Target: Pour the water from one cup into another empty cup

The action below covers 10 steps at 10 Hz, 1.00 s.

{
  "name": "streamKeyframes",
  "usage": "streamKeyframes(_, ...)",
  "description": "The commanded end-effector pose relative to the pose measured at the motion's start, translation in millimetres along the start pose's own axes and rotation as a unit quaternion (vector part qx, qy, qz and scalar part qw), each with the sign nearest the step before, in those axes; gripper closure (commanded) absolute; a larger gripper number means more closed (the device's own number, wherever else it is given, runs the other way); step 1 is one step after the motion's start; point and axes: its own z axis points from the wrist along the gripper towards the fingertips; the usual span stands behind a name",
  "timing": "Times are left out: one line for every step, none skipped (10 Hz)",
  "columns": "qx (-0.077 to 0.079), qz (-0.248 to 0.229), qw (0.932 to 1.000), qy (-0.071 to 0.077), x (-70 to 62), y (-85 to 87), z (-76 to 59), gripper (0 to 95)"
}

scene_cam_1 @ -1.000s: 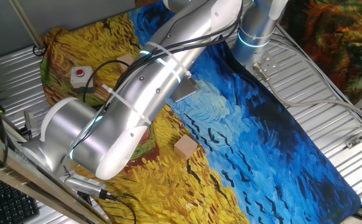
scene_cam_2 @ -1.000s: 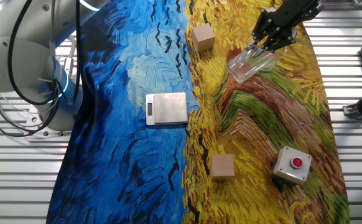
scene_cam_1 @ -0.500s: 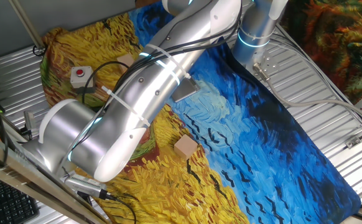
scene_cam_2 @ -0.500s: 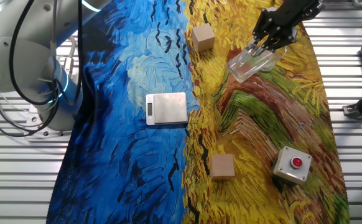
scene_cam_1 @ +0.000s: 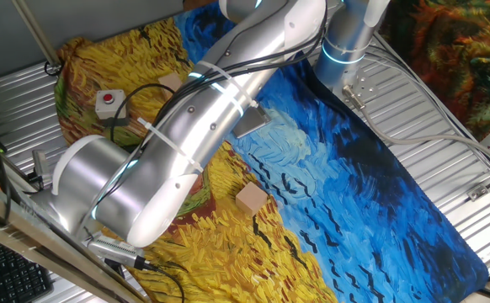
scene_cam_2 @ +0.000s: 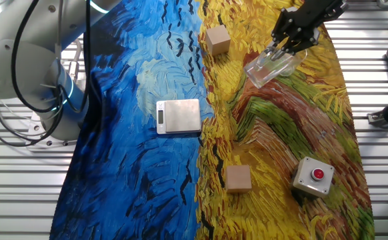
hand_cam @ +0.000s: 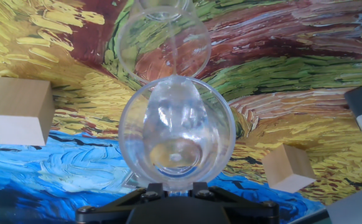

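My gripper [hand_cam: 175, 186] is shut on the larger clear tumbler [hand_cam: 176, 134], its black fingers clamped on the tumbler's near side at the bottom of the hand view. The tumbler is tipped over, and its far lip overlaps the near rim of the smaller clear cup [hand_cam: 163, 40] on the yellow cloth. Glints of water [hand_cam: 173, 99] show through the tumbler's wall near that lip. In the other fixed view the tilted tumbler [scene_cam_2: 267, 69] hangs under the black gripper [scene_cam_2: 286, 45] at the top right; the smaller cup cannot be made out there. In one fixed view the arm [scene_cam_1: 178, 160] hides both cups.
Two wooden blocks [scene_cam_2: 217, 39] [scene_cam_2: 238, 179], a small silver scale [scene_cam_2: 179, 115] and a red-button box [scene_cam_2: 313, 177] sit on the painted cloth. In the hand view, blocks flank the cups at left [hand_cam: 19, 111] and lower right [hand_cam: 288, 168].
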Motion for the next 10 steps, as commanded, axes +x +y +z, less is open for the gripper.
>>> streamKeyframes(-0.002, 0.004, 0.9998, -0.021, 0.7, -0.2, 3.0, 95.0)
streamKeyframes(-0.002, 0.004, 0.9997, -0.025, 0.7, -0.2, 3.0, 95.0)
streamKeyframes(-0.002, 0.004, 0.9996, -0.029, 0.7, -0.2, 3.1, 95.0)
streamKeyframes(-0.003, 0.005, 0.9995, -0.031, 0.7, -0.2, 3.1, 95.0)
streamKeyframes(-0.003, 0.004, 0.9995, -0.032, 0.8, -0.2, 3.4, 95.0)
streamKeyframes(-0.003, 0.004, 0.9994, -0.035, 1.0, -0.2, 4.0, 95.0)
streamKeyframes(-0.005, 0.005, 0.9993, -0.037, 1.3, -0.4, 4.8, 95.0)
streamKeyframes(-0.005, 0.003, 0.9992, -0.038, 1.5, -0.5, 5.4, 95.0)
streamKeyframes(-0.007, 0.004, 0.9991, -0.042, 1.9, -0.5, 6.2, 95.0)
streamKeyframes(-0.006, 0.005, 0.9987, -0.051, 2.9, -1.1, 9.6, 95.0)
